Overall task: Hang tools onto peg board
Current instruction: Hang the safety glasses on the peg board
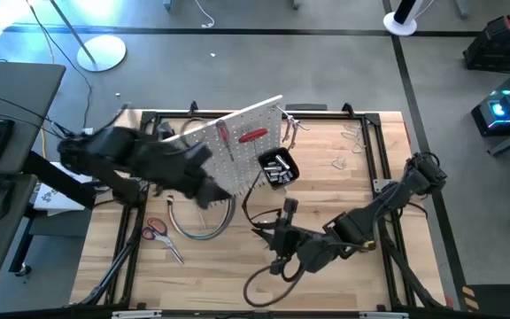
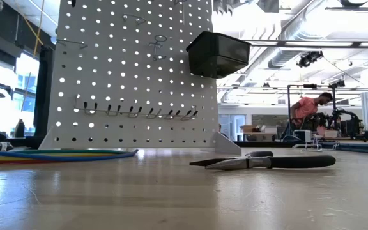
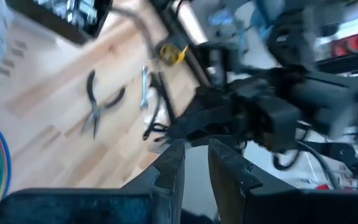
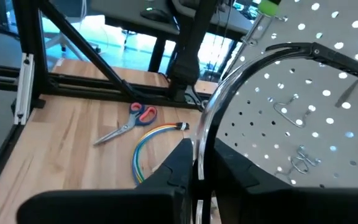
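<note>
Left pincer, parted and empty, hovers beside the upright peg board. Scissors and pliers lie on the worktop awaiting hooks. Right pincer clenches a pair of glasses before the board.

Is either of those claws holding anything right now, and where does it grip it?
The right gripper pinches a pair of glasses somewhere along their front. The left gripper holds nothing.
</note>
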`<state>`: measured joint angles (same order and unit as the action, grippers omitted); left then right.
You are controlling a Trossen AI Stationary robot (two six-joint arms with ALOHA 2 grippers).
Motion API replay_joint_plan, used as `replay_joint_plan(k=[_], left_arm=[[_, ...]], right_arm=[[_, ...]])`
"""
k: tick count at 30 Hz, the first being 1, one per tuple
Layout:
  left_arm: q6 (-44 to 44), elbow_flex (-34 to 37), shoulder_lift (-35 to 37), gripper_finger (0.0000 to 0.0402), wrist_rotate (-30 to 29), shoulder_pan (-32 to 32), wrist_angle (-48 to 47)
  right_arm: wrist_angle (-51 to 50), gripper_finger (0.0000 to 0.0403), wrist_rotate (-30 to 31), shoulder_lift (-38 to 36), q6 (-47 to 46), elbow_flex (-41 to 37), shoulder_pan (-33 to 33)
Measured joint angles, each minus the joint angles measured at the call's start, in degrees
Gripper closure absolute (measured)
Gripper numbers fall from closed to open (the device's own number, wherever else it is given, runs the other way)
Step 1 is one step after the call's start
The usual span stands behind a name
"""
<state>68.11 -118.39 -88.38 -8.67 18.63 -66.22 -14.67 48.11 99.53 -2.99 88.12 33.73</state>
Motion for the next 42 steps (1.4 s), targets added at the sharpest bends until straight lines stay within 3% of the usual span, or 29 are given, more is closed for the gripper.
replay_joint_plan(k=[8,16,20,28,34,42], left_arm=[[-1.49,0.0,4.5,0.0337,-23.49,15.11,1.89],[-2.54,0.0,2.12,0.0337,-38.26,27.16,7.69],[0.05,0.0,-0.04,0.0337,-46.12,31.15,7.86],[2.15,0.02,-4.66,0.0337,-59.97,37.88,8.07],[6.0,0.04,-7.09,0.0337,-66.45,39.85,8.14],[6.82,0.04,-8.0,0.0337,-67.7,39.98,9.48]], right_arm=[[7.16,0.0371,-11.44,0.0,-1.24,0.0,-3.79],[12.5,0.0371,-20.2,-0.01,-6.14,-4.47,-7.52],[19.09,0.0371,-21.35,0.02,-7.11,-6.95,-8.74],[14.26,0.0371,-21.26,0.0,-7.07,-6.99,-10.35],[14.1,0.0371,-20.9,0.0,-6.72,-7.02,-12.21],[16.15,0.0371,-21.38,0.0,-10.2,-8.03,-11.91]])
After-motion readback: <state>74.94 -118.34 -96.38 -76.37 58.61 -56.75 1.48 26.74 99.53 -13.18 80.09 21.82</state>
